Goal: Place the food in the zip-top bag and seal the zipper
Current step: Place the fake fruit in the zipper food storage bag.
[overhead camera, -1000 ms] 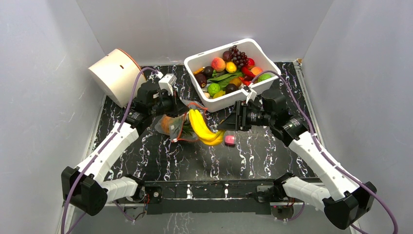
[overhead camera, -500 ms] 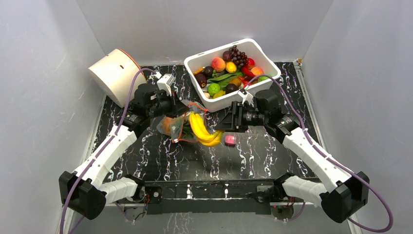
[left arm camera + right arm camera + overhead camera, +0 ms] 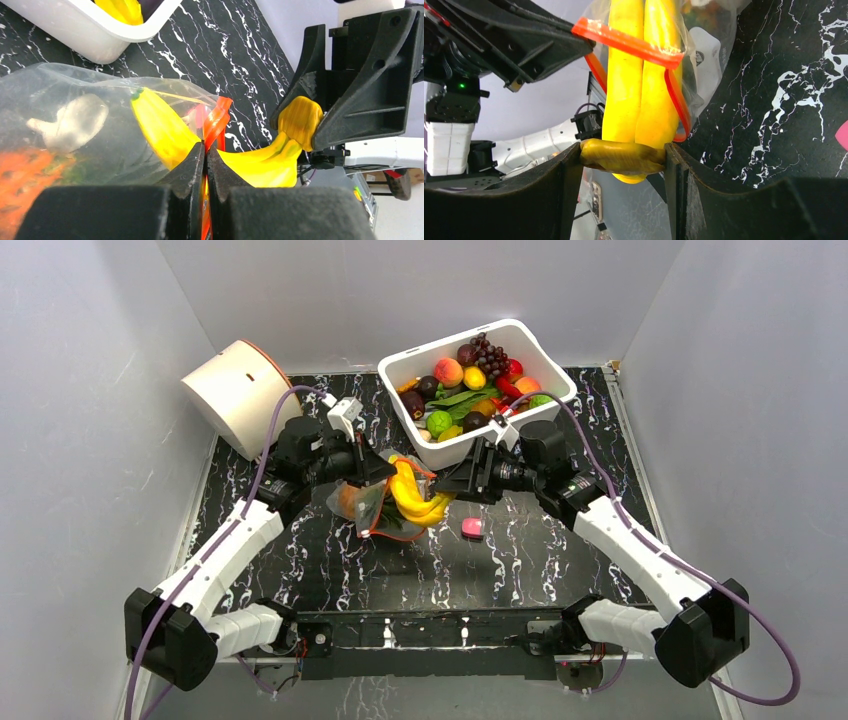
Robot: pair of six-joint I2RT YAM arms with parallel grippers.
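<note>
The clear zip-top bag (image 3: 362,502) hangs above the table with the orange pineapple (image 3: 347,500) inside. My left gripper (image 3: 383,468) is shut on its red-orange zipper (image 3: 216,117) at the mouth. My right gripper (image 3: 440,487) is shut on the stem end of the yellow banana bunch (image 3: 413,496), whose far end sits inside the bag's mouth. In the right wrist view the banana bunch (image 3: 639,75) passes through the zipper loop (image 3: 629,44), and my fingers (image 3: 674,165) clamp its olive-yellow stem. In the left wrist view the bananas (image 3: 160,127) and the pineapple (image 3: 25,175) show through the bag (image 3: 75,125).
A white bin (image 3: 520,410) full of toy produce stands at the back centre, just behind both grippers. A small pink block (image 3: 471,528) lies on the black marbled table (image 3: 400,570) right of the bag. A white cylinder (image 3: 235,390) lies at the back left.
My right gripper has moved left and lowered the banana bunch's stem end, pushing the bananas deeper into the bag's mouth. The left gripper has shifted slightly right with the bag.
</note>
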